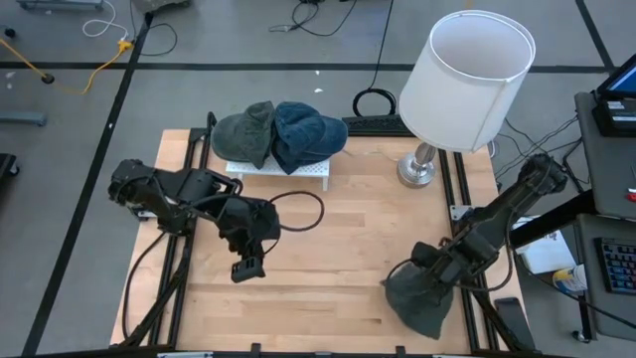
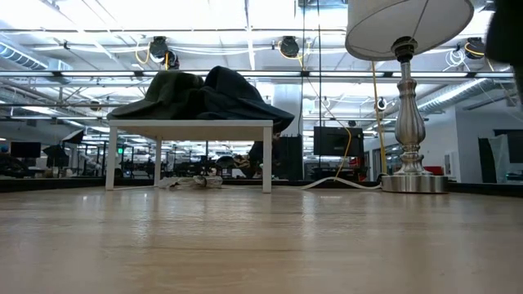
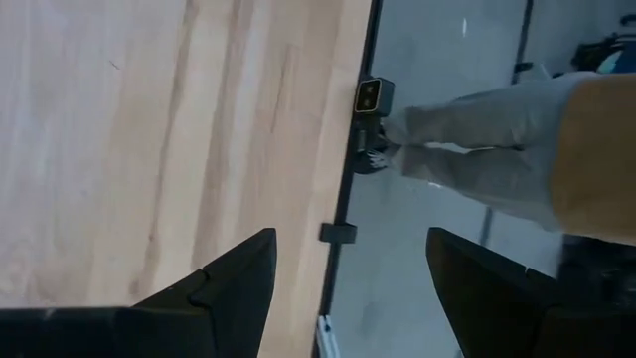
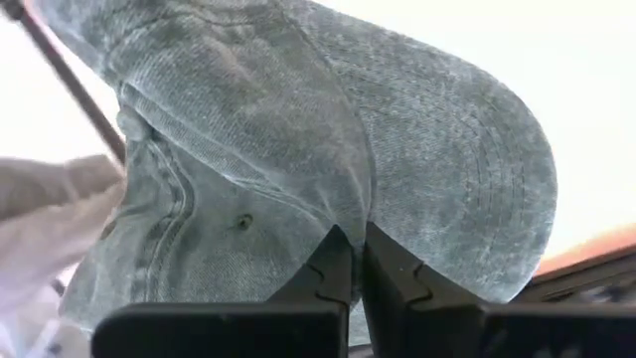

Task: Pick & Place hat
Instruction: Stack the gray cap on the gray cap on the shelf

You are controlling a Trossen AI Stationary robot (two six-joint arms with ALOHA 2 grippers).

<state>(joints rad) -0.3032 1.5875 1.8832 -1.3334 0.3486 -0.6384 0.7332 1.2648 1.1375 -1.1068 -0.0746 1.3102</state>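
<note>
A dark grey hat hangs at the table's near right corner, and my right gripper is shut on it. In the right wrist view the grey hat fills the picture, crown on one side and stitched brim on the other. A green-grey hat and a blue hat rest on a small white rack at the far middle. My left gripper hovers open over the table's near left part, with nothing between its fingers. My right gripper pinches a fold of the grey hat's cloth between its two fingers, where the crown meets the brim. The fingers come from above, pointing down. The hat hangs below them; whether its lower end touches the table I cannot tell.
A lamp with a white shade stands on a metal base at the far right. A black cable loop hangs from my left arm in front of the rack. A person's legs show beyond the table's edge.
</note>
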